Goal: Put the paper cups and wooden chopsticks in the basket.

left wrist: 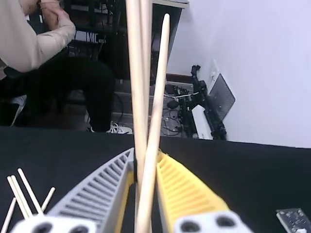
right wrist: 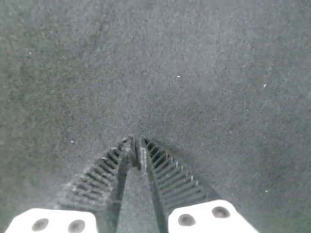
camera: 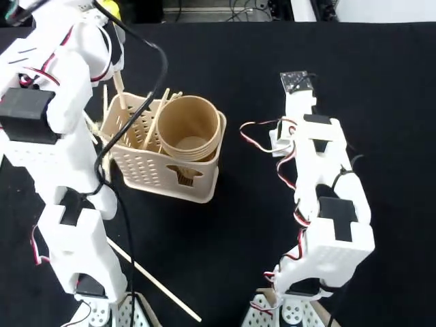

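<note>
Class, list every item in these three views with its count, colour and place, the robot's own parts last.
Perforated plastic basket: one, cream, beside the left arm.
Stacked paper cups: number unclear, brown, inside the basket.
Wooden chopsticks in basket: several, pale, beside the cups.
Loose wooden chopstick: one, pale, on the table near the left arm's base.
Held wooden chopsticks: at least two, pale, in the left tool.
Black table: one, black, under everything.
Left tool: one, grey and yellow, shut on held chopsticks.
Right tool: one, dark, shut, over bare table.
</note>
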